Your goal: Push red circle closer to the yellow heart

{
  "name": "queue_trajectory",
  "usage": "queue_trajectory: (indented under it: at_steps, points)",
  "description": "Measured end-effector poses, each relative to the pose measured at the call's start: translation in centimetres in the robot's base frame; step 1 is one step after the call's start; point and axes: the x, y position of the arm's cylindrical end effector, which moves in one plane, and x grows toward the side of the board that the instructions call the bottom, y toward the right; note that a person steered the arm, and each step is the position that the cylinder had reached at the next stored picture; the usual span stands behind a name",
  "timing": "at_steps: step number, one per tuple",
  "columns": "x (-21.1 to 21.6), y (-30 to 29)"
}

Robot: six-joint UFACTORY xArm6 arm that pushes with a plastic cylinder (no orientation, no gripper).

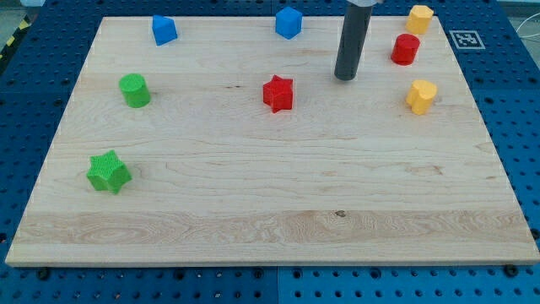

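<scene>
The red circle [405,49] stands near the view's top right on the wooden board. The yellow heart [421,96] lies just below it and slightly to the right, with a small gap between them. My tip [344,78] rests on the board to the left of both, level between them, about a block's width or more from the red circle. It touches no block.
A yellow hexagon [419,18] sits at the top right corner. A red star [278,93] lies left of my tip. A blue cube [288,22] and a blue block [164,29] sit along the top. A green circle [134,89] and green star [108,172] are at the left.
</scene>
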Motion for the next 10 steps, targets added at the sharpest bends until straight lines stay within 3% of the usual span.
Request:
queue_trajectory:
  at_steps: [2, 4, 5, 7, 10]
  points:
    - [-5.4, 0.9]
    - [-7.9, 6.2]
    - [-7.9, 10.4]
    - [-3.7, 12.6]
    - [-0.5, 7.4]
